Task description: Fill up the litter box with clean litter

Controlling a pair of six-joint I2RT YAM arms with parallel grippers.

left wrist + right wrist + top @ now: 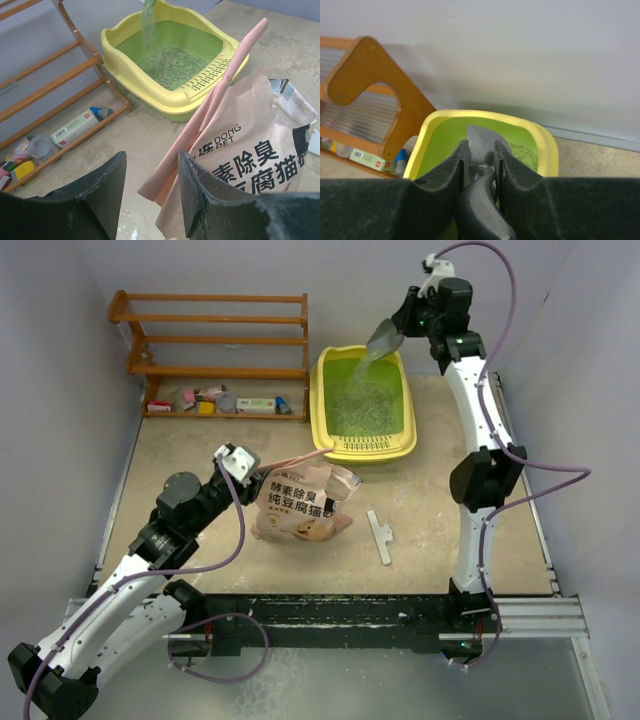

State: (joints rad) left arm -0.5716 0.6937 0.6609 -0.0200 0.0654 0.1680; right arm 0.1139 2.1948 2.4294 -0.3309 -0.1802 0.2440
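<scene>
**Litter pouring into the box**

Grey walls close in a tan tabletop dusted with grit. At its far side sits the litter box (322, 400), just right of the wooden shelf rack (215, 340). Your right gripper (481, 152) pinches the grey scoop (383, 338) by its handle, tilted above the box's far rim. Clean litter (362, 408) streams from it onto the layer in the green basin. Your left gripper (152, 159) stands spread at the printed bag (300, 505), whose pink top edge runs between the fingers.
</scene>
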